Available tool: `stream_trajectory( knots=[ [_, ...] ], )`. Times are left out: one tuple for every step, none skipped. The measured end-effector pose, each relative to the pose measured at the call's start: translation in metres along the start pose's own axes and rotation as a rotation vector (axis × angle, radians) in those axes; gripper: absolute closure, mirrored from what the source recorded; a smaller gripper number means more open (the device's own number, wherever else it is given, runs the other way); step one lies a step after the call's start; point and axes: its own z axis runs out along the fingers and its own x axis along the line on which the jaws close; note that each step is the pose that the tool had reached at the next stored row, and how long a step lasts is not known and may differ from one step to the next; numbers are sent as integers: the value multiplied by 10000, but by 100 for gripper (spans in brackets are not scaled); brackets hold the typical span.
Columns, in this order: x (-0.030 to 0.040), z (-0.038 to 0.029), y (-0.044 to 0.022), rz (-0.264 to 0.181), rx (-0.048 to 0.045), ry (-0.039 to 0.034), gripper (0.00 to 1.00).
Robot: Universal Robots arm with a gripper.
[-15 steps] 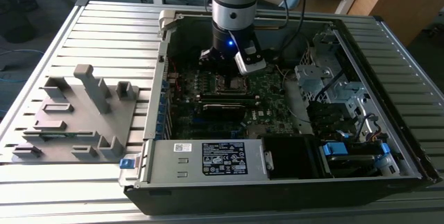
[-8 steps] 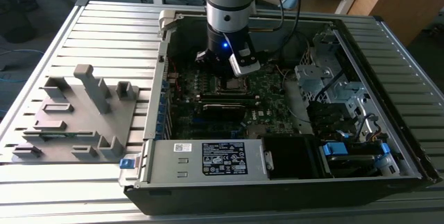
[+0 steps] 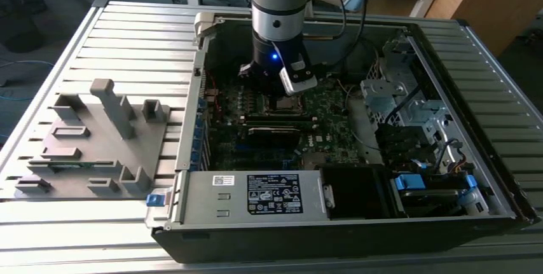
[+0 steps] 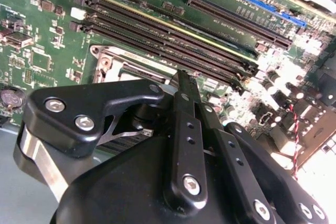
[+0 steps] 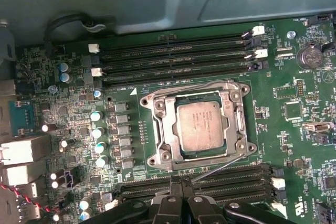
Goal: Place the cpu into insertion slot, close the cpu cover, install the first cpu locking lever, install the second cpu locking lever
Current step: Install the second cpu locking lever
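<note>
In the first wrist view the cpu (image 5: 202, 127), a square chip with a dull silver top, lies flat in the insertion slot, which is hidden under it. The cpu cover (image 5: 161, 129), a silver frame, lies down around the chip. A thin metal locking lever (image 5: 223, 167) runs slanted from the socket's corner toward my gripper (image 5: 182, 186). The gripper's black fingers are pressed together, and the lever's free end meets their tips. In the second wrist view the gripper (image 4: 182, 80) points at the socket's edge (image 4: 123, 66). The exterior view has the arm standing over the cpu (image 3: 288, 103) inside the case.
Long black memory slots (image 5: 178, 59) flank the socket on two sides, one set (image 5: 231, 181) right by the fingers. A row of capacitors (image 5: 98, 132) stands beside the socket. A grey power-supply box (image 3: 254, 192) and drive bays (image 3: 424, 134) bound the open case. A grey fixture (image 3: 93, 140) sits outside.
</note>
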Motion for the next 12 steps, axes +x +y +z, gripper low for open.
stream_trajectory(
  knots=[
    [1, 3, -2, -38, -4, -1, 90],
    [2, 4, -3, -84, -5, 0, 90],
    [3, 6, -5, -131, -7, 0, 90],
    [4, 6, -10, -175, -7, 1, 90],
    [6, 7, -14, -217, -10, 1, 90],
    [9, 7, -18, -253, -11, 1, 90],
    [13, 7, -23, -284, -13, 1, 90],
    [17, 7, -26, -311, -13, 1, 90],
    [22, 9, -26, -327, -14, 1, 90],
    [25, 13, -27, -343, -15, 1, 90],
    [27, 19, -28, -358, -16, 1, 90],
    [29, 24, -30, -369, -15, 2, 90]
  ],
)
